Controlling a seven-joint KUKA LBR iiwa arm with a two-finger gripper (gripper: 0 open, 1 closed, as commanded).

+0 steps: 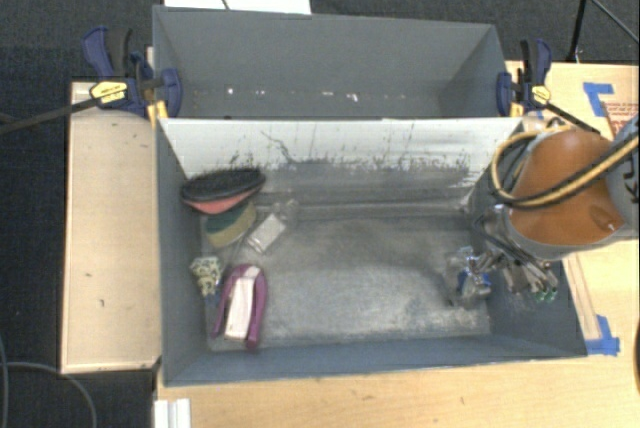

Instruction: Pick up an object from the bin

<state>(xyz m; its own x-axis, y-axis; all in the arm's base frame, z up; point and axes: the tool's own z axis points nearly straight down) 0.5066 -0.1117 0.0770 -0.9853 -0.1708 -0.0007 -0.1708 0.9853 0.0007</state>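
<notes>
Lying well across the grey metal bin (330, 56) from the fingers (469, 284), whose opening cannot be told, a purple-and-white oblong packet (241, 306) is seen pointing front-to-back.

Noted from my remote monitor: the wrist wears a rounded, glossy orange cover (575, 196). I count yellow and black cables (512, 178) looped across its face and around its edge. Dark grey metal hardware joins it to the gripper (468, 286), a small cluttered head with blue parts and green specks alongside.
</notes>
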